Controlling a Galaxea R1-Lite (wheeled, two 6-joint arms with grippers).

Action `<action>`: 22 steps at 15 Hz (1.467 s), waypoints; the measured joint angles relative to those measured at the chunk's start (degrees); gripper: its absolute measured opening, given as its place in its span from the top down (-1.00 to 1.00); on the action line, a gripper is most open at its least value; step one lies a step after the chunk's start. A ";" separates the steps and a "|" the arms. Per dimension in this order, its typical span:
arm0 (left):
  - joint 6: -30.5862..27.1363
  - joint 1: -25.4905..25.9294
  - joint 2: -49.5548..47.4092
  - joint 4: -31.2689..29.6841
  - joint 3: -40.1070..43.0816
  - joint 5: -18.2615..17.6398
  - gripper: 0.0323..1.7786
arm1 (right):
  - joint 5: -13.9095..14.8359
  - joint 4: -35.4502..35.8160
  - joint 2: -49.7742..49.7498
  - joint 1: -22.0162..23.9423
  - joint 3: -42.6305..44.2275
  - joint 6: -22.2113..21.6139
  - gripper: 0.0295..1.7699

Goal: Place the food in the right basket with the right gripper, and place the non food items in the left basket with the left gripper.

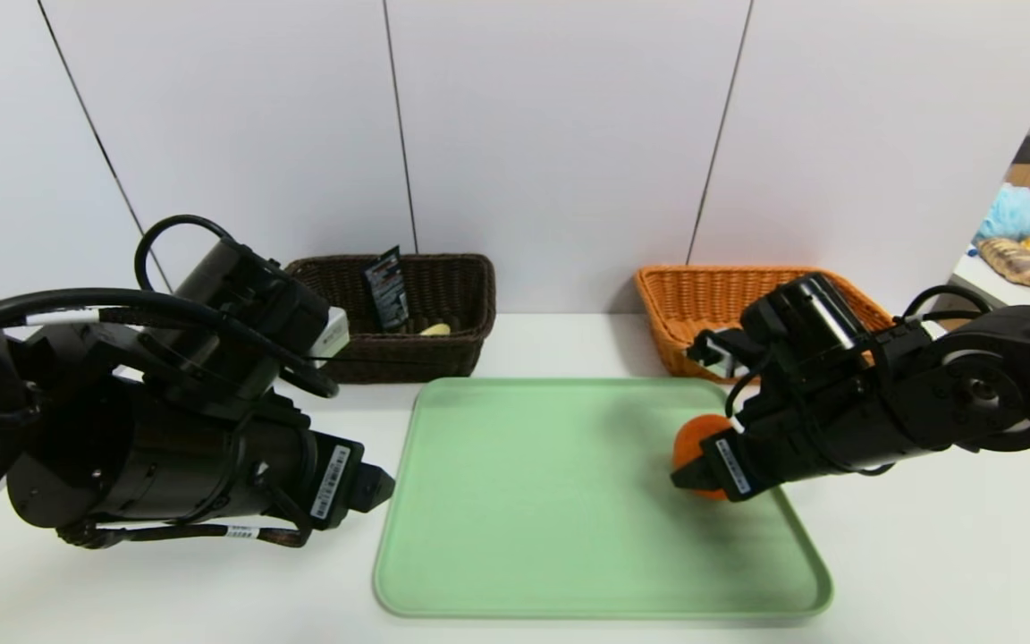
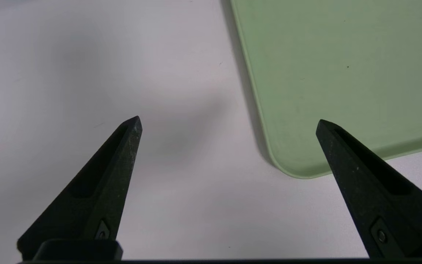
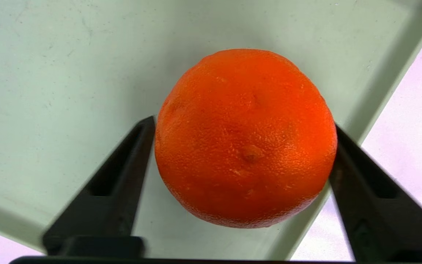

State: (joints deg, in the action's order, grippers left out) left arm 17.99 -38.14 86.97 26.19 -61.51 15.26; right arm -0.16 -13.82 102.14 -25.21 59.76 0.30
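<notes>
The dark brown wicker basket [image 1: 408, 313] already holds the black squeeze tube [image 1: 387, 288] and pale spoon [image 1: 435, 329]; the orange-tan wicker basket [image 1: 703, 300] shows nothing inside. On the green tray [image 1: 560, 501], the right gripper [image 3: 242, 146] has both fingers against the round orange fruit [image 3: 245, 137], not lifted. Left gripper [image 2: 229, 124] hangs spread, idle beside the tray

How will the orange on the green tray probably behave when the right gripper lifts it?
The orange is round, so it would probably roll on the flat tray if released. Its dimpled skin likely gives the right gripper decent friction. It looks firm, probably not floppy, though hard squeezing could bruise it.
</notes>
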 joint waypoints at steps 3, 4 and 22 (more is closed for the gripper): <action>0.00 0.00 0.00 0.00 0.00 0.00 -0.90 | 0.02 0.16 -0.05 -0.06 -0.17 0.00 -0.30; 0.00 0.00 0.00 0.00 0.00 0.00 -0.90 | 0.02 0.22 -0.07 -0.09 -0.22 -0.04 -0.29; -0.02 0.00 -0.12 -0.01 0.05 -0.17 -0.90 | 4.64 6.30 -2.69 12.12 20.55 2.34 -0.27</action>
State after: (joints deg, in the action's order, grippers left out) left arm 17.97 -38.14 86.85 26.17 -61.46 15.09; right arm 4.49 -7.52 99.45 -13.09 80.31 2.65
